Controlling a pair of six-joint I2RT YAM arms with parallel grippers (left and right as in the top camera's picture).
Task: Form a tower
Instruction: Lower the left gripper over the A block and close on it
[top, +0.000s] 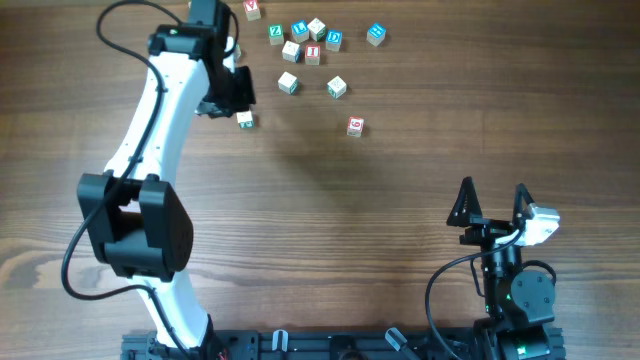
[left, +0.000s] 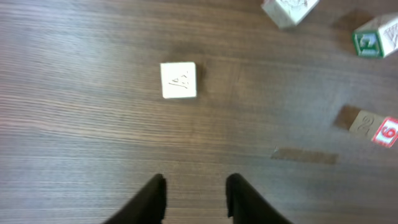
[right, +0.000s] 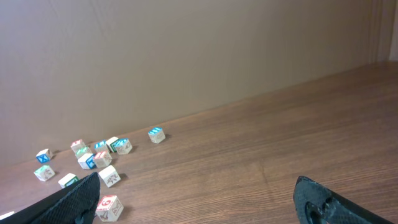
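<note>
No tower is in view; only loose single letter cubes lie on the table. My left gripper (top: 237, 100) hangs over the far left of the table, just short of a pale cube (top: 245, 119). In the left wrist view that cube (left: 178, 79) lies flat on the wood ahead of the gripper (left: 195, 193), whose jaws stand a narrow gap apart with only bare table between them. My right gripper (top: 493, 195) stands wide open near the front right, holding nothing, as the right wrist view (right: 196, 190) also shows.
A cluster of letter cubes (top: 312, 40) lies at the far edge, with a blue one (top: 376, 33) to its right. A cube with a red 6 (top: 354, 126) sits apart, also seen from both wrists (left: 376, 129) (right: 108, 207). A green-faced cube (left: 375, 37) lies nearby.
</note>
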